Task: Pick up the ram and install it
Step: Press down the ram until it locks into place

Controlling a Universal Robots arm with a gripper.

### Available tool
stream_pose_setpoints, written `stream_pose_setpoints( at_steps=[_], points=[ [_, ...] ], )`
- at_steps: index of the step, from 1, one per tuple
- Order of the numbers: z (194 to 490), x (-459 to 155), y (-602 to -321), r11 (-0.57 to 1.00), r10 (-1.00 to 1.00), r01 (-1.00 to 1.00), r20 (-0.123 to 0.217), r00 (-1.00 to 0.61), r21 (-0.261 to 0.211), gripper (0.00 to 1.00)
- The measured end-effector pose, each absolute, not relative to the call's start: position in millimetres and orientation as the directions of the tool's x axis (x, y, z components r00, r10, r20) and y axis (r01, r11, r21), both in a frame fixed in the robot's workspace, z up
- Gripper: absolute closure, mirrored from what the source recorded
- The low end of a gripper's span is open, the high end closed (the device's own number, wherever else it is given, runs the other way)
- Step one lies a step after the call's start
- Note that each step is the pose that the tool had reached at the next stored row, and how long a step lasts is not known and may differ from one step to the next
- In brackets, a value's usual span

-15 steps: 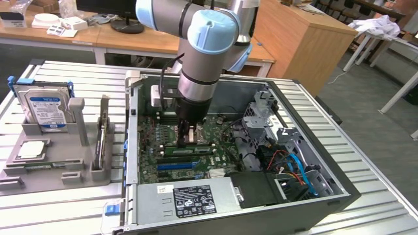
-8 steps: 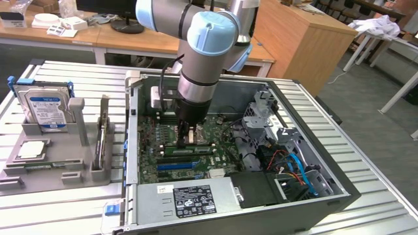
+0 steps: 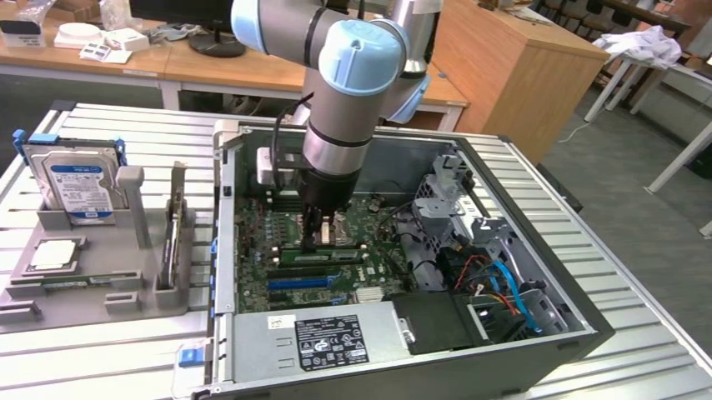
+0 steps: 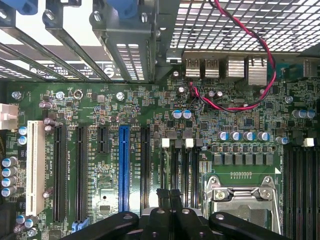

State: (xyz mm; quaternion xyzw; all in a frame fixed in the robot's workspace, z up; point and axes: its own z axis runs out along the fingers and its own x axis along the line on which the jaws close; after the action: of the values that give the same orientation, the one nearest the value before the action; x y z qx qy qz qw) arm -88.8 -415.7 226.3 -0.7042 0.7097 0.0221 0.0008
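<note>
Green ram (image 3: 320, 247) stands on edge in the motherboard (image 3: 333, 250) memory slots, beside the blue slot (image 3: 303, 282); hand (image 3: 318, 237) clenched directly over it, inside the open computer case (image 3: 534, 333) on the worktop (image 3: 100, 350)

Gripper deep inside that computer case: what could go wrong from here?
1. The shut gripper sits close above the motherboard; slight misalignment with the black slots could press on the board instead.
2. Upright capacitors stand nearby; a sideways slip might knock them.
3. The red-and-black cable loops over the board and could snag the arm.
</note>
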Motion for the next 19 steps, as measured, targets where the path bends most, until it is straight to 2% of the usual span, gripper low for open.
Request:
stream_pose_setpoints(
  at_steps=[19],
  points=[
    [224.5, -88.8, -415.6, 0.007, -0.999, -1.000, -0.032, -0.008, 0.030, 0.89]
  ],
)
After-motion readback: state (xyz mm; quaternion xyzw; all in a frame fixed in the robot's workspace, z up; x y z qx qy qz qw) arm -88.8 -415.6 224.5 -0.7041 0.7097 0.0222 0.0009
